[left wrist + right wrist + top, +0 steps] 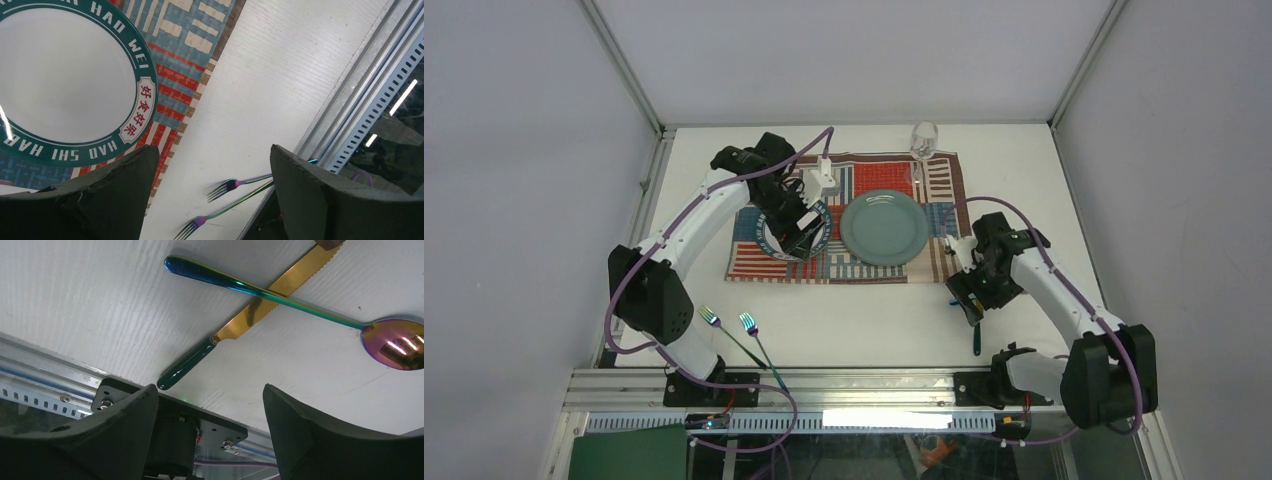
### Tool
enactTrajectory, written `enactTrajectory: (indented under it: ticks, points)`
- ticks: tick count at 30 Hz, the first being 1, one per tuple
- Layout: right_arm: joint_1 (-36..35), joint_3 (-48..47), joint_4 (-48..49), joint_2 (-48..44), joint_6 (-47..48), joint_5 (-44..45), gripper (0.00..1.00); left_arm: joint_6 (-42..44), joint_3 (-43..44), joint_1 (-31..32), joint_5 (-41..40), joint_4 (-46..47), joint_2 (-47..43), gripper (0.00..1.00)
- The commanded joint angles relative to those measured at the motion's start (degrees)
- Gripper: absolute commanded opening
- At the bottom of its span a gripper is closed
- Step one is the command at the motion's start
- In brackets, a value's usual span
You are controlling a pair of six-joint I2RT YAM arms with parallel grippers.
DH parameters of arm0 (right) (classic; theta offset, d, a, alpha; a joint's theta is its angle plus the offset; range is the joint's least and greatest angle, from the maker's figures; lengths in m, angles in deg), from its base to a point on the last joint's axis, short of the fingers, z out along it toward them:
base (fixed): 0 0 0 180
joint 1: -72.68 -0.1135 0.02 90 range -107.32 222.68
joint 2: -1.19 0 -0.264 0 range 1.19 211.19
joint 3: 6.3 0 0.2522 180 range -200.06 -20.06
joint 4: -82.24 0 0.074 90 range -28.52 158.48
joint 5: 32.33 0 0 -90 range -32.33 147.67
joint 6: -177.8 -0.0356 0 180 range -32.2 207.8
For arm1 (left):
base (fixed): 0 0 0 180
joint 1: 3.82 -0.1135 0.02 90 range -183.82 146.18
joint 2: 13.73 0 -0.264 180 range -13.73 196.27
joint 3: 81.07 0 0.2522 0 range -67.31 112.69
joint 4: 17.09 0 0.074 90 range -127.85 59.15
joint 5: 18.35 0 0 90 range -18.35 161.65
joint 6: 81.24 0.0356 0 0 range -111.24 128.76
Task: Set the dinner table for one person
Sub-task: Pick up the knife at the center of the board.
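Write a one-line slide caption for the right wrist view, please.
Open right fingers hover above a spoon crossing a gold-bladed knife on the white dinner table.

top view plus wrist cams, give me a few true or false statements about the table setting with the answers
1. The forks lie on the placemat. False: they lie on the bare table.
2. The spoon and knife lie crossed. True.
3. The plain plate sits on the placemat. True.
4. The right gripper holds the knife. False: it is open and empty.
5. The glass stands beside the forks. False: it stands at the placemat's far edge.
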Motion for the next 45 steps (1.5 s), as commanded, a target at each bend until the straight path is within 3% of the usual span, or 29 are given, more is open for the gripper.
enactTrajectory:
  ticks: [1,12,16,17,23,32,45]
  points:
    - [-0.2,-1.6,2.7,3.3,0.4,2.1,0.79,-0.4,2.7,0.0,0.4,1.0,-0.3,0.85]
    - [-0.2,-4.0,1.4,8.9,2.8,-0.7,0.7,0.1,3.0,0.0,0.3,1.1,0.0,0.84]
    - [-0.2,-4.5,1.1,11.0,3.4,-0.7,0.48,0.3,2.8,0.0,0.4,1.1,0.1,0.84]
    - [-0.3,-4.6,1.1,11.5,3.3,-0.6,0.47,0.3,2.7,0.0,0.6,1.1,0.0,0.84]
    - [-0.3,-4.4,-0.7,12.0,4.3,-1.1,0.62,0.4,2.3,0.0,0.5,1.1,-0.5,0.84]
    - [-0.3,-2.8,-3.4,11.9,6.2,-2.8,0.6,0.6,2.6,0.0,1.3,1.4,0.0,0.84]
    - [-3.4,0.0,8.1,4.5,0.6,3.4,0.65,0.5,3.3,0.0,2.0,1.8,1.1,0.84]
